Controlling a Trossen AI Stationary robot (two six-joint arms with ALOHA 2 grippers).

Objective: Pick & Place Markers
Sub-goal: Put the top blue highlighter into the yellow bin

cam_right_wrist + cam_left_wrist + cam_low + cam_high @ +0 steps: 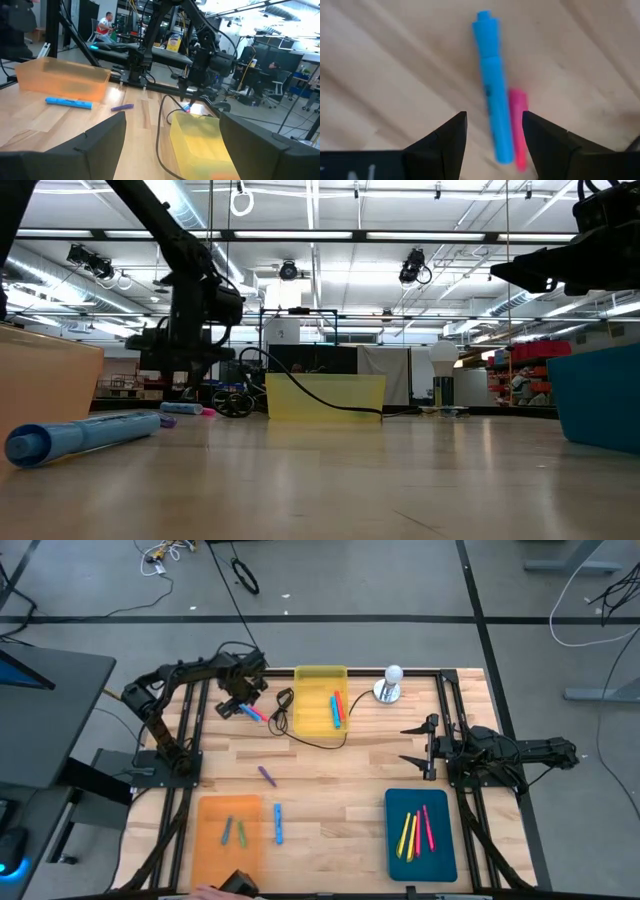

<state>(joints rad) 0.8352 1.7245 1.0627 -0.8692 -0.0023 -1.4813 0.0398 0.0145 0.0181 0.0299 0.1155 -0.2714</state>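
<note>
From above, my left gripper hangs over the far left part of the table, just left of the yellow tray. A blue marker and a pink marker lie directly under it and slightly toward the tray, side by side. My right gripper waits well apart on the table's other side, fingers spread and empty, so the left arm is plainly the nearer one.

Level with the table, my left gripper hovers just above that pair, which lies flat on the wood.

Through my left wrist camera, my fingers are released and empty, and they straddle the near end of the blue marker. Its long axis runs straight away from me through the gap, across the line I close along. The pink marker touches its side, close to my other finger, so I judge I may pinch both.

My right wrist camera shows open fingers and the left arm beyond the yellow tray.
</note>
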